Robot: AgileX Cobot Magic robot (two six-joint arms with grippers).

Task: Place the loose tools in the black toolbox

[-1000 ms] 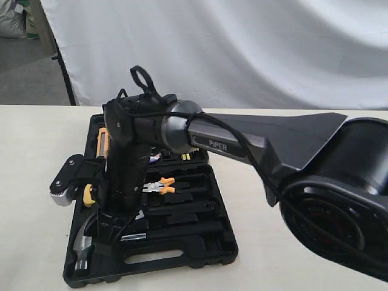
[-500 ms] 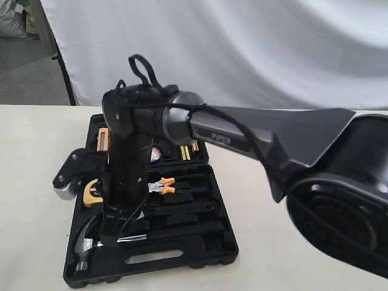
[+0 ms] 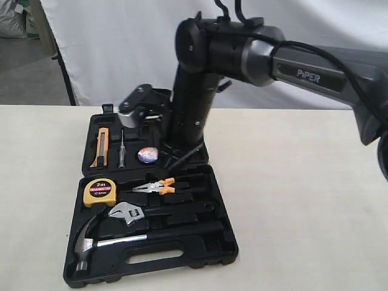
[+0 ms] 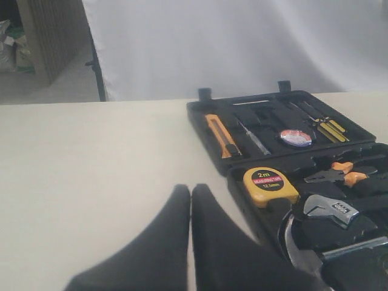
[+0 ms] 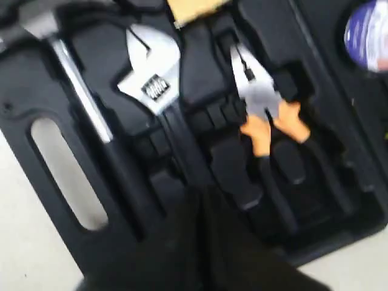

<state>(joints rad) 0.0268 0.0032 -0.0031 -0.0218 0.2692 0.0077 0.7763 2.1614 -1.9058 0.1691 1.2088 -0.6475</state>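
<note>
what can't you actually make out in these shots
- Far half of the black toolbox, right side: exterior view, hidden behind the right arm.
- Right gripper: right wrist view, motion blur; open or shut unclear.
- Tape roll: right wrist view, cut by the edge, label blurred.
- Hammer head: left wrist view, partly cut by the bottom edge and the left gripper.

One hammer [image 3: 86,245], one wrench [image 3: 126,212], one tape roll [image 3: 147,155], one toolbox [image 3: 209,257].
</note>
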